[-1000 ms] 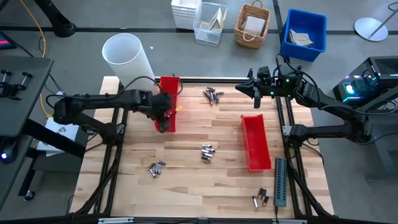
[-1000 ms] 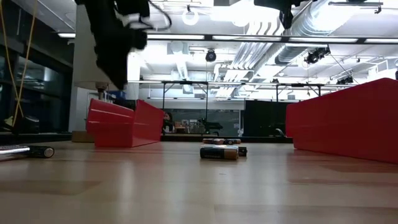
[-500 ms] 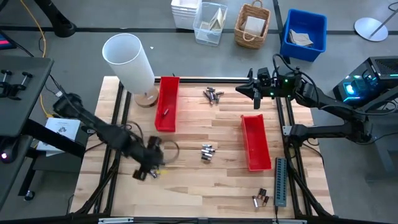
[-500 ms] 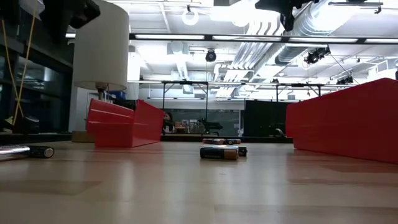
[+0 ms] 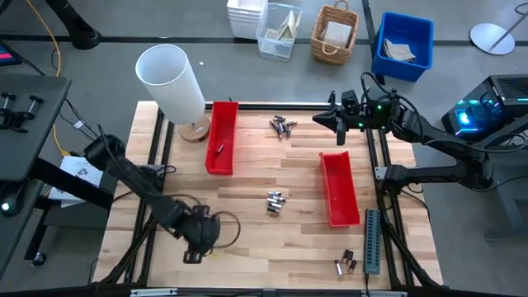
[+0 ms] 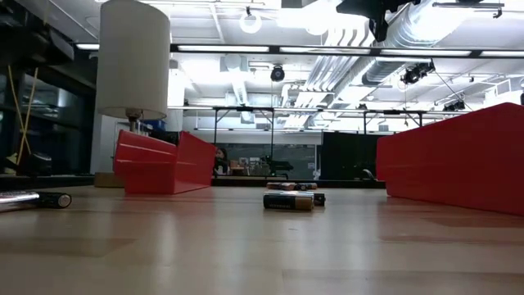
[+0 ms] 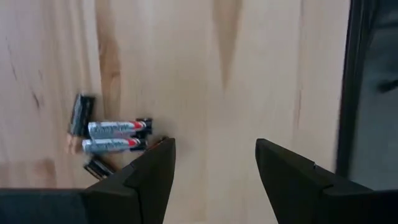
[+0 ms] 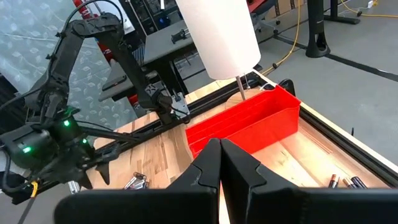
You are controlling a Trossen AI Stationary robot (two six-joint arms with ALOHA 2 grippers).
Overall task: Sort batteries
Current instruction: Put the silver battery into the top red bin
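Wooden tabletop: your left tool hangs half open, empty, lower left beside batteries; your right tool, shut and empty, waits upper right.

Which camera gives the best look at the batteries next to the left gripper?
The left wrist view: the batteries lie close up beside the open left gripper, labels visible. The high view has them hidden under the left arm. The low view shows only one edge of the cluster. The right wrist view shows them small and far off.

A robotics lab: exposed ceiling ducts (strip-lit), benches, a framed wooden table.
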